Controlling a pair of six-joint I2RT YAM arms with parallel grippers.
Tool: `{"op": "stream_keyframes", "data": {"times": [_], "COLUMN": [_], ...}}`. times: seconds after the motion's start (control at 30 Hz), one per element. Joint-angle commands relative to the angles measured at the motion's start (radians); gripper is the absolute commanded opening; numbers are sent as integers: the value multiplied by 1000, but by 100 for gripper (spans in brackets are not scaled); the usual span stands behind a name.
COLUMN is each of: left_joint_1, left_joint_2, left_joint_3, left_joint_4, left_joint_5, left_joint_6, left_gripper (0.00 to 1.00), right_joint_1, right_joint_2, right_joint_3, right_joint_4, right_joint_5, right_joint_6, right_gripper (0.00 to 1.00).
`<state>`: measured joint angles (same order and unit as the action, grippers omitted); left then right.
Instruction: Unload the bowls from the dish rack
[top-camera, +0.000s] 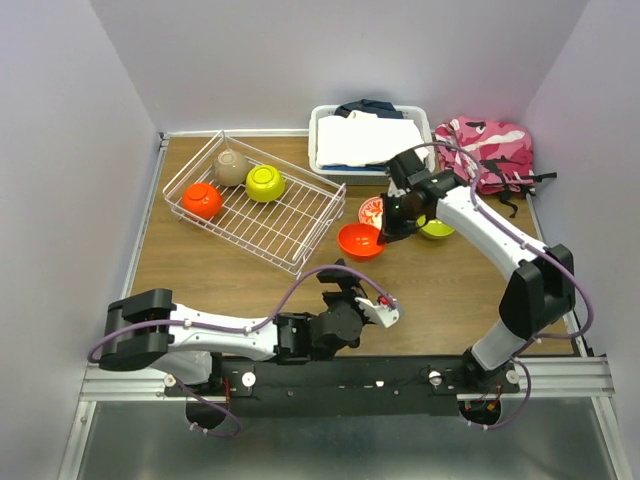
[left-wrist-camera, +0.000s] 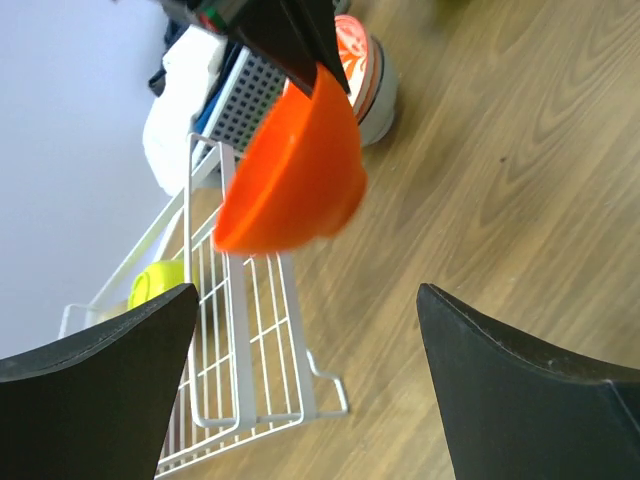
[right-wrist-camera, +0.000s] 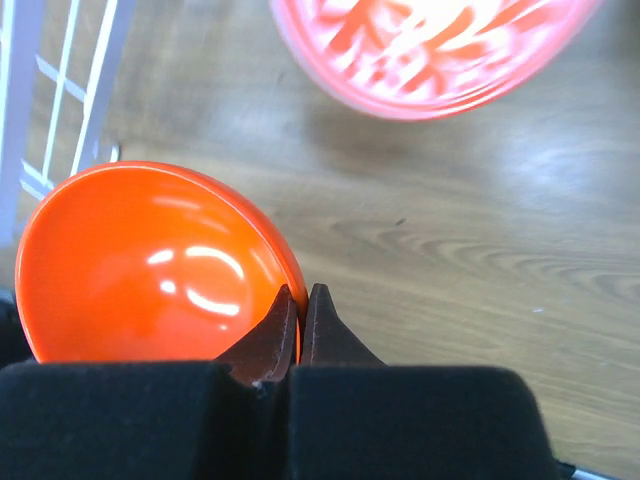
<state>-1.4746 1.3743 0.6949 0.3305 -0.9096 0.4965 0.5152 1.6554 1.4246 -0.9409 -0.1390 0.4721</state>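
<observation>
The white wire dish rack (top-camera: 285, 225) stands at the back left and holds an orange bowl (top-camera: 202, 200), a taupe bowl (top-camera: 231, 167) and a lime-yellow bowl (top-camera: 265, 182). My right gripper (right-wrist-camera: 302, 300) is shut on the rim of a second orange bowl (right-wrist-camera: 150, 265), which hangs tilted above the wood just right of the rack (left-wrist-camera: 250, 340). Beside it on the table sit the red-patterned bowl (top-camera: 372, 210) and another lime-yellow bowl (top-camera: 437, 228). My left gripper (left-wrist-camera: 305, 380) is open and empty, raised near the front, facing the held orange bowl (left-wrist-camera: 295, 165).
A white plastic bin of folded cloth (top-camera: 370, 140) stands at the back centre. A pink camouflage bag (top-camera: 490, 150) lies at the back right. Walls close in the table on three sides.
</observation>
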Motion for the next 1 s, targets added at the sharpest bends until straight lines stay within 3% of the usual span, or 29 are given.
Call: {"op": "stream_keyframes", "data": {"times": [0.0,0.17,0.33,0.53,0.73,0.97], "left_joint_1": [22,109,356,644,914,991], "left_joint_2": [-73,-158,-263,-311,-301,-302], "left_joint_3": [38,80,129,152,167,181], "left_joint_4": [-136,-231,-321,-387,-432,-470], "left_joint_5": [138,256,471,615,627,543], "left_joint_6": [-196,-317,-520,-689,-814,-809], "left_gripper": [99,99,99,99,99,99], "right_joint_1": [-85,-194,-296,-415,-466,-506], "right_joint_2": [-104,-184,-269,-290,-269,-183], "right_joint_3": [13,-48,-150,-294,-371,-426], "right_joint_4": [79,160,275,451,586,672], "right_joint_5": [113,234,384,398,415,388], "right_joint_6": [20,25,43,79,112,111], "right_gripper": [1,1,1,1,1,1]}}
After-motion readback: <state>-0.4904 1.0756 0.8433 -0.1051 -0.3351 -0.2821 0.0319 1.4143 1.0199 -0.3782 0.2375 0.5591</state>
